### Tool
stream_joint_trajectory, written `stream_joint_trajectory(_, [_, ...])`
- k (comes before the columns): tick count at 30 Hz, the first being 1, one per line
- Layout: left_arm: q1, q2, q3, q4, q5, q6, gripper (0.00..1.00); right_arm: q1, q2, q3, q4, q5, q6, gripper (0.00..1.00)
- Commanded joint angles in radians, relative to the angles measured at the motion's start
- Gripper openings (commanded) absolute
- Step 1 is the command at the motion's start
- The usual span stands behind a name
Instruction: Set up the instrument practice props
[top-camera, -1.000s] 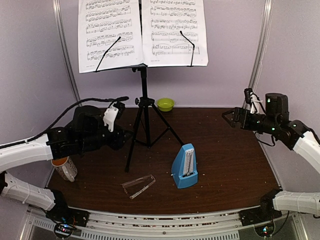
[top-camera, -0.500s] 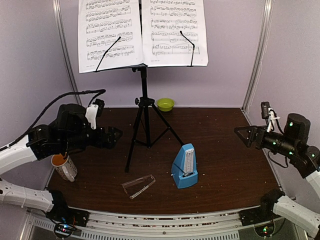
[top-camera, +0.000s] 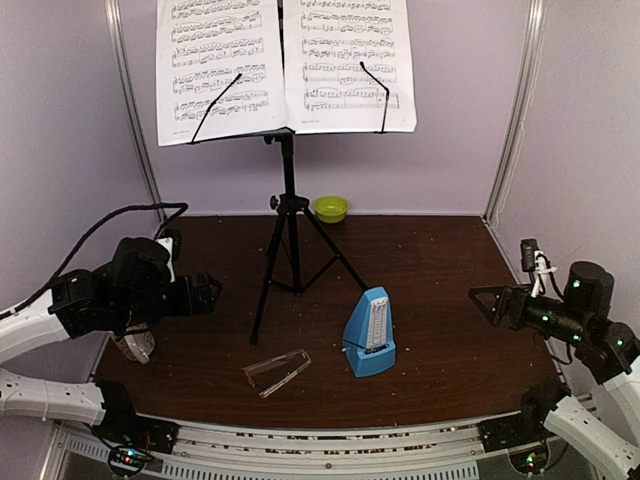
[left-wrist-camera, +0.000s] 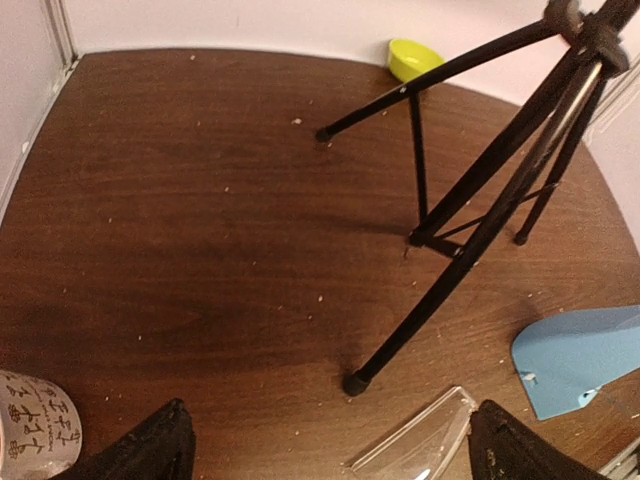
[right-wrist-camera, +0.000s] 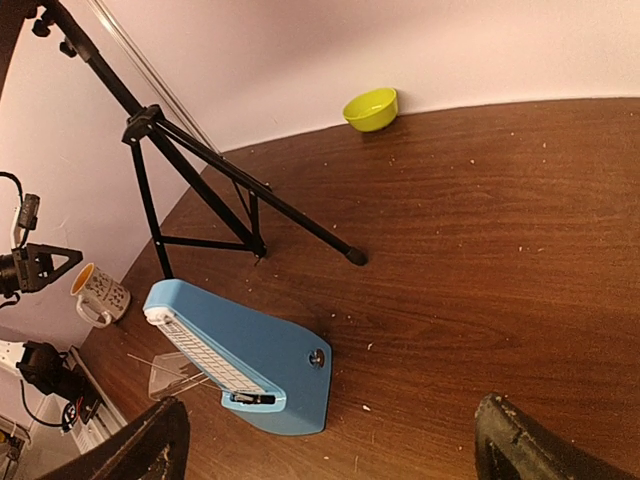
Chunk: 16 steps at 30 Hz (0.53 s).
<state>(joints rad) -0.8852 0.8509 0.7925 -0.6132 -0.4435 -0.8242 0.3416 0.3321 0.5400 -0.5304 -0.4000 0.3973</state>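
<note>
A dark wooden table (top-camera: 450, 260) inside a pale booth, seen from above. A black tripod music stand (top-camera: 289, 230) is upright toward the back left of centre. Two white sheet-music pages (top-camera: 285, 65) rest side by side on its desk, each under a thin black retaining arm. A small blue pyramid metronome (top-camera: 370, 333) stands upright near the front, just right of the stand's legs. Its clear front cover (top-camera: 277, 371) is off and lies flat on the table to its left, near one tripod foot. The left gripper (top-camera: 205, 293) hovers above the table's left side, fingers spread wide and holding nothing. The right gripper (top-camera: 480, 300) hovers at the right edge, equally wide open and empty. A patterned mug (top-camera: 133, 343) sits partly hidden under the left arm. A lime-green bowl (top-camera: 331, 208) sits at the back wall
</note>
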Motion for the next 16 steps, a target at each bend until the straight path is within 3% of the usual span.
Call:
stream_joint_trajectory(1, [0.006,0.072,-0.015,-0.042,-0.017,-0.082,0.98,-0.004,-0.002,-0.058,0.05,0.009,0.047,1.0])
stream_joint_trajectory(16, [0.006,0.141,0.026,0.013,-0.064,-0.109,0.98,-0.005,-0.049,-0.092,0.095,0.033,0.081,1.0])
